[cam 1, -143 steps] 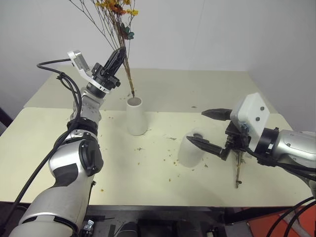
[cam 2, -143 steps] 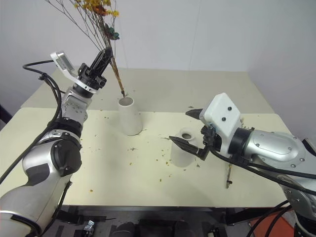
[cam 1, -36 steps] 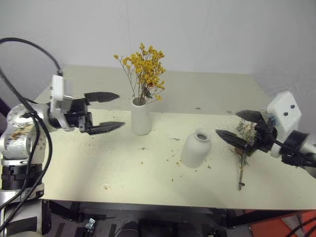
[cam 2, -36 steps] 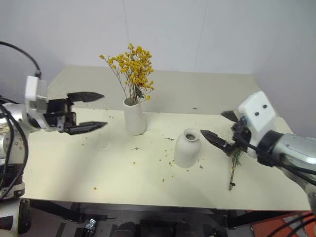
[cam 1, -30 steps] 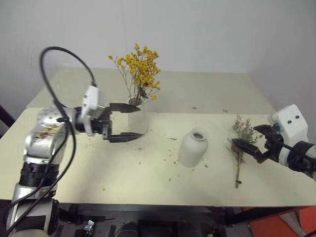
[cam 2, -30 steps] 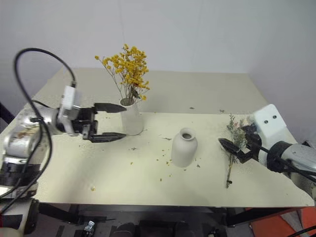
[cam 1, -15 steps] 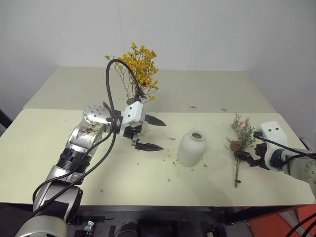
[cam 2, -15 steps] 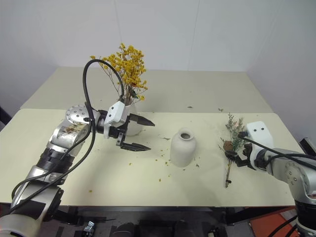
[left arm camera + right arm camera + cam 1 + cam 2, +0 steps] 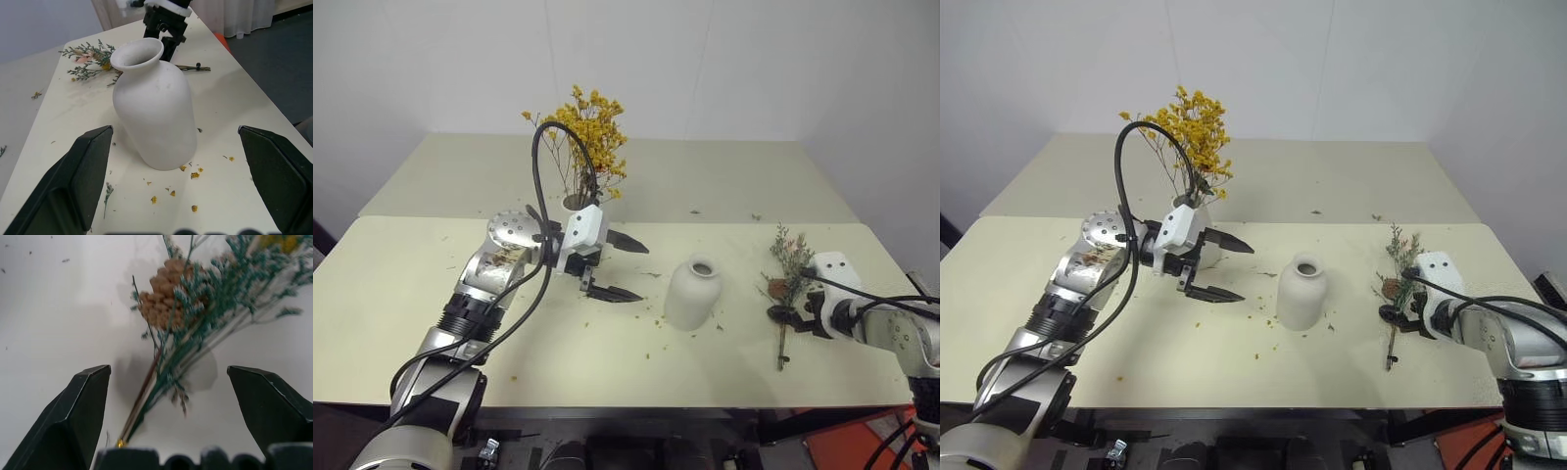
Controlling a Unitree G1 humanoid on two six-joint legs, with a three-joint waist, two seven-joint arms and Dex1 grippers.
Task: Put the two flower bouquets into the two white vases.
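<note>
The yellow-orange bouquet (image 9: 592, 122) stands in the tall white vase (image 9: 576, 203), whose body is mostly hidden behind my left hand. My left gripper (image 9: 621, 266) is open and points at the squat white vase (image 9: 693, 294), a short gap away; in the left wrist view the vase (image 9: 154, 103) stands between and beyond the fingers. The grey-green bouquet (image 9: 790, 257) with its pine cone (image 9: 164, 291) lies flat on the table at the right. My right gripper (image 9: 167, 369) is open low over its stems, one finger on each side, not touching them.
The cream table (image 9: 431, 294) has loose petals and bits (image 9: 651, 318) scattered around the squat vase. A second table (image 9: 724, 171) adjoins behind, against a white wall. The right edge of the table is close to the right hand.
My left gripper swung right from beside the tall vase toward the squat vase. My right gripper came down and to the right over the lying bouquet's stems.
</note>
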